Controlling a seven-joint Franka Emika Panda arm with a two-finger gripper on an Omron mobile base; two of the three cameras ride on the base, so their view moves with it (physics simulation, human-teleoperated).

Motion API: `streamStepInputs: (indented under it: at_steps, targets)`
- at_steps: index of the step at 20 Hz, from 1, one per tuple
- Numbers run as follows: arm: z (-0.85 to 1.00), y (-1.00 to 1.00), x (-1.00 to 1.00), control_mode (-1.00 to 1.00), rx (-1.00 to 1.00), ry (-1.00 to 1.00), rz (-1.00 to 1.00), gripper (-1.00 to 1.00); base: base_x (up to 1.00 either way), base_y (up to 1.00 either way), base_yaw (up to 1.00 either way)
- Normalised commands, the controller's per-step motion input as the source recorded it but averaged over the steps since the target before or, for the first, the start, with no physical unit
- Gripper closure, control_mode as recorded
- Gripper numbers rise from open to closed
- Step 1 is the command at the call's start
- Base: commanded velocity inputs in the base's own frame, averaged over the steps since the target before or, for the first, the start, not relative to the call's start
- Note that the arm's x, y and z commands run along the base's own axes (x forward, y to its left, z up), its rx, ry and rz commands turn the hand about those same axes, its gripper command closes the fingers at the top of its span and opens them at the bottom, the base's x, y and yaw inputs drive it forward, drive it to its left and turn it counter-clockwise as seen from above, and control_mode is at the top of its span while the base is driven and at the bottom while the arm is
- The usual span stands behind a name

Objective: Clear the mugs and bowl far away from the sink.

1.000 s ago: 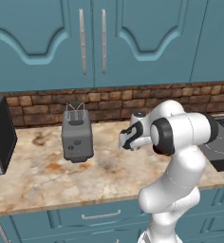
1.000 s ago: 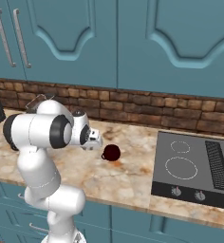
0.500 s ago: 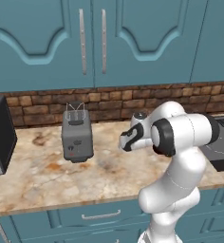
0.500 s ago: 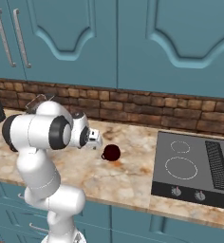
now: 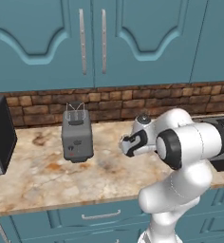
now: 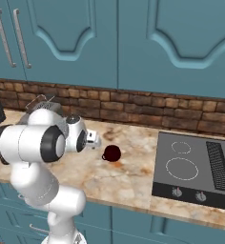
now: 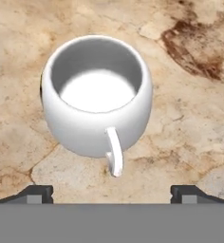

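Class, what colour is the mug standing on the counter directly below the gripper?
The mug is white, inside and out, handle included; the hand view shows it best.

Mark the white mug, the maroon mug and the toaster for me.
White mug (image 7: 96, 95): hand view, on its front wall below the rim.
Maroon mug (image 6: 112, 153): right base view, on its round body.
Toaster (image 5: 77, 138): left base view, on its grey front face.

Bare counter (image 7: 190, 123) around white mug (image 7: 97, 95)
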Motion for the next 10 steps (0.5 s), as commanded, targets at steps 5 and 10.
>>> streamStepInputs:
  at_steps: [5, 10]
  targets:
    - [0.22, 0.0, -0.47, -1.0, 0.0, -0.07, 0.0, -1.0, 0.0, 0.0, 0.0]
    - [0.41, 0.0, -0.4, -1.0, 0.0, 0.0, -0.03, -1.0, 0.0, 0.0, 0.0]
